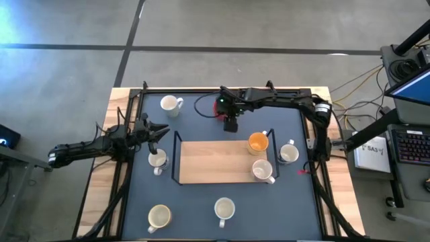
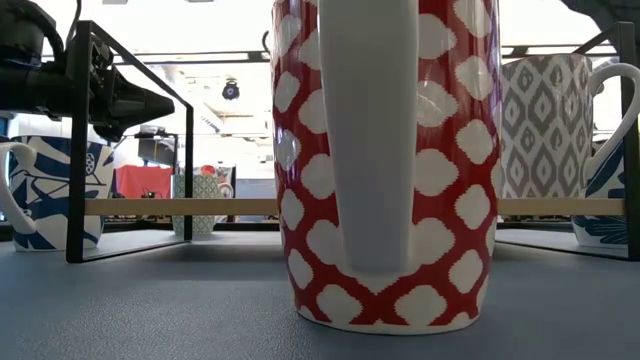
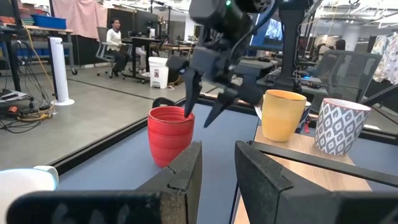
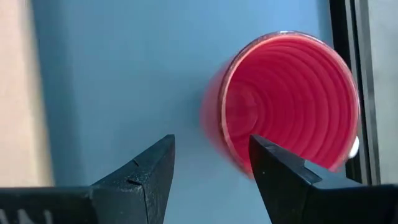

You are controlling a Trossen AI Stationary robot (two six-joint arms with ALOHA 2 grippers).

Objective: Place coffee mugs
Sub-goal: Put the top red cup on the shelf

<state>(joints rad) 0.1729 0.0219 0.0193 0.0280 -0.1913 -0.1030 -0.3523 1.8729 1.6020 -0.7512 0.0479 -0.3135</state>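
The red mug stands upright on the blue mat near the far edge; from above it shows as a ribbed red round. My right gripper hangs over it, pointing down and open, and hides it in the high view. The orange mug stands on the wooden board, with a patterned mug beside it. Other white mugs stand on the mat at the far left, left and near side. My left gripper waits open at the left, touching nothing. My right gripper comes at the red mug from above, pointing down. One finger stands over the inside of the rim and the other finger outside, over the mat. I cannot tell whether either finger touches the wall. The mug rests on the mat.
A black wire frame carries the wooden board in the middle of the table. A red-and-white patterned mug stands close to the low camera. One more white mug stands at the board's right end. People sit in the room beyond.
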